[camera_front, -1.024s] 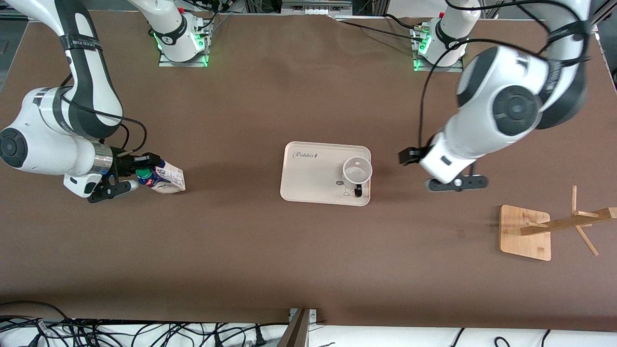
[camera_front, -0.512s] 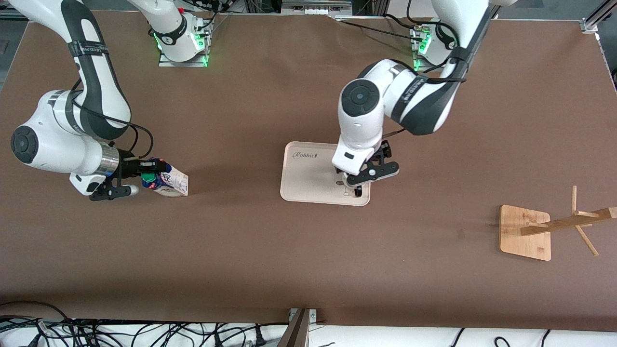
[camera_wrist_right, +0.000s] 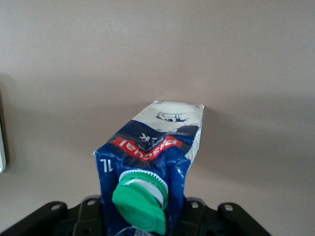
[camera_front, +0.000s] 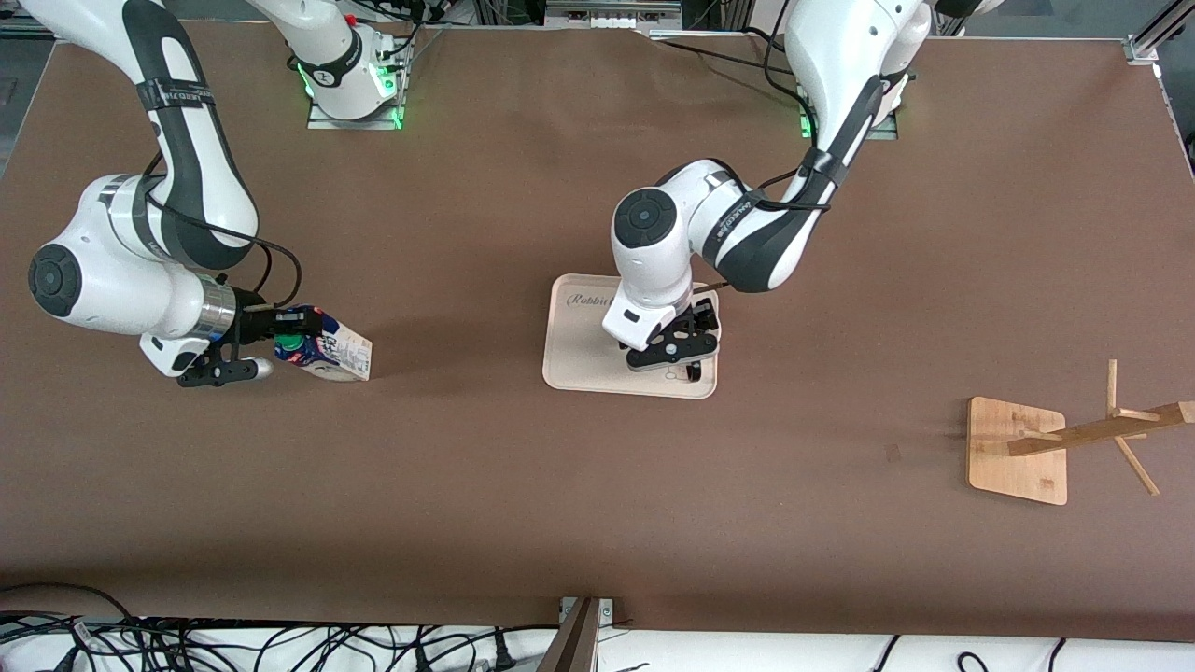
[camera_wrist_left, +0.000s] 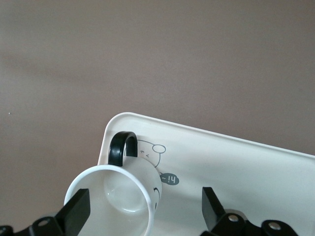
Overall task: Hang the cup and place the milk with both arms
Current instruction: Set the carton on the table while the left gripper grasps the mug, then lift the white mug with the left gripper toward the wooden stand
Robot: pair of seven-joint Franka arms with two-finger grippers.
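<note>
Though unclasped, cup [camera_wrist_left: 118, 196] beneath left pincer [camera_wrist_left: 142, 211] fingers [camera_wrist_left: 76, 212].

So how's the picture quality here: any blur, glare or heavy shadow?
Front view: even light, soft shadows beside the milk carton and tray. Left wrist view: cup sharp, its near rim cut off by the frame. Right wrist view: green cap close and slightly soft; no glare.
</note>
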